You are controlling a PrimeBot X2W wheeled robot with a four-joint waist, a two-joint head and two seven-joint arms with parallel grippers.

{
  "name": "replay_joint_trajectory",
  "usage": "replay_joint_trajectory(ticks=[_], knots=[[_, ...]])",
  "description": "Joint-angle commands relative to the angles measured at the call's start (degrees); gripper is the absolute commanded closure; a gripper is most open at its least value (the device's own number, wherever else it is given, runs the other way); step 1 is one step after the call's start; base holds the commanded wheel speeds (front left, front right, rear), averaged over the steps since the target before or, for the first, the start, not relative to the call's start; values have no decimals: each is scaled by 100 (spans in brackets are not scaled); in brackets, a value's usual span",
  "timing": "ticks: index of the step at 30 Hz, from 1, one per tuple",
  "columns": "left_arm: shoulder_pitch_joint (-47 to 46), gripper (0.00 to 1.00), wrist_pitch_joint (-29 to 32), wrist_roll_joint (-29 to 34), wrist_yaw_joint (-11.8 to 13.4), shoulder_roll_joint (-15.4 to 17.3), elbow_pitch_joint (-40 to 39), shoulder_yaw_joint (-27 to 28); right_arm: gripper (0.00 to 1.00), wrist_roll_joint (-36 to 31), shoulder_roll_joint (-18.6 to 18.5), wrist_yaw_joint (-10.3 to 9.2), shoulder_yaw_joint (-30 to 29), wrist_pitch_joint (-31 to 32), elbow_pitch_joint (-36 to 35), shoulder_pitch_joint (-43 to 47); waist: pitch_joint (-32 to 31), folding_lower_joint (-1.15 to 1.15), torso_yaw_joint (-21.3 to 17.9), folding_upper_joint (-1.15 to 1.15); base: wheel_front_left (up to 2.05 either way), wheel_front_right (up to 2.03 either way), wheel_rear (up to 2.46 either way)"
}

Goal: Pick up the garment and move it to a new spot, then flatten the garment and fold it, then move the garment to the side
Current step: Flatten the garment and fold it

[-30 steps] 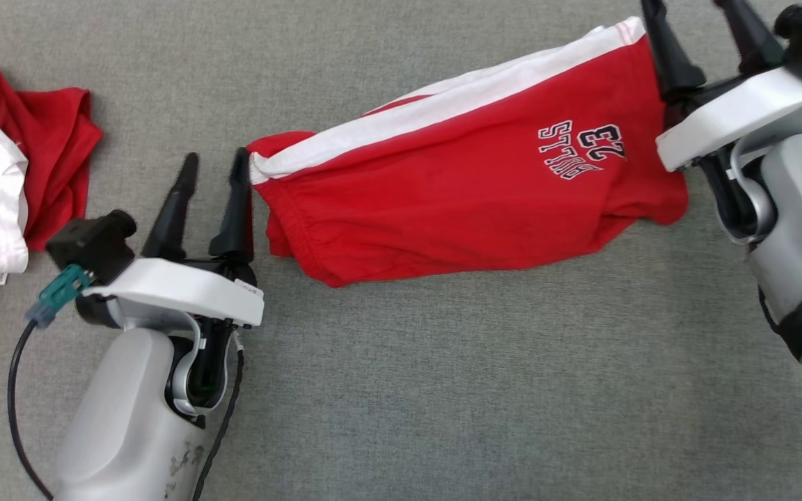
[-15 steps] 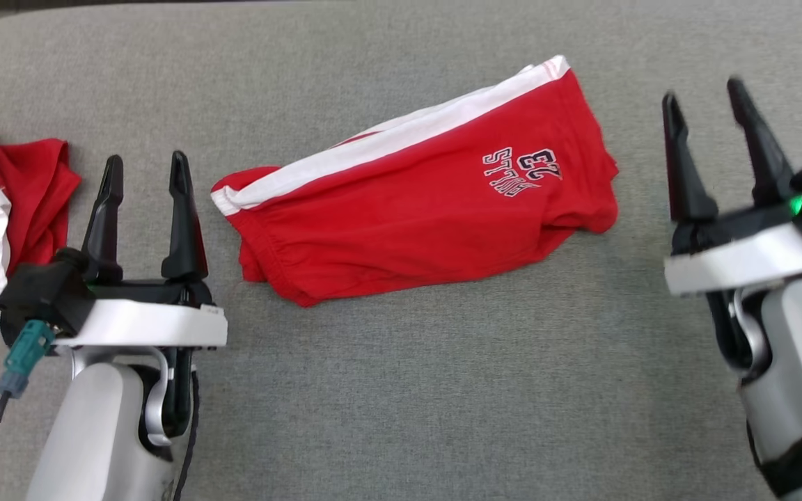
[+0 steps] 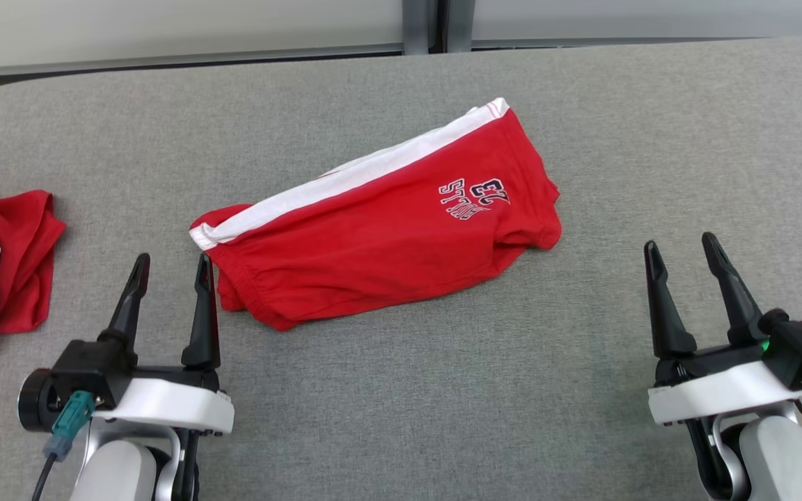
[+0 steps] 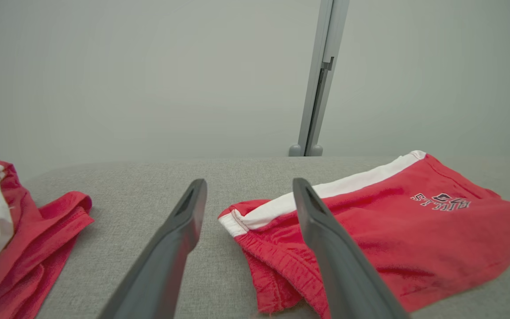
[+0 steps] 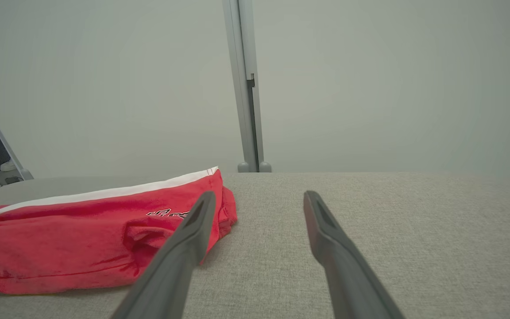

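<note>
Head view: red shorts [image 3: 373,243], upside-down "BULLS 23" print [image 3: 474,198], beside left gripper [image 3: 173,259]; right gripper [image 3: 679,241] well apart; both spread, empty.

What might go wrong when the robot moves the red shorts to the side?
1. The red shorts lie folded but loose, bunched near the number print; lifted from one end, they would probably unfold.
2. The left gripper is open near the waistband end; its fingers may pinch just the top layer.
3. A red and white clothes pile lies at the left; shorts slid there might get mixed in.
</note>
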Motion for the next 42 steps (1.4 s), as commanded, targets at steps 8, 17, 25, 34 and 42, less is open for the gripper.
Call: replay_joint_trajectory(ticks=[8,17,25,34,42], knots=[[229,0,-25,-32,-44,-30,22,97,0,-62,45,-2,-82,155,-262,302,-146,0,-100,0,0,0,0],[208,0,-25,-8,-82,-62,49,143,0,-94,57,-2,-131,241,-366,329,-164,0,-91,0,0,0,0],[79,0,-26,13,-115,-104,36,113,0,-66,39,-2,-146,289,-342,248,-82,0,7,0,0,0,0],[-499,0,-25,52,-204,-337,-101,-75,0,23,-245,-2,-66,606,82,-572,553,0,509,0,0,0,0],[-924,0,-24,73,-316,-502,-63,-181,0,220,-320,-2,425,977,1359,-1699,943,0,860,0,0,0,0]])
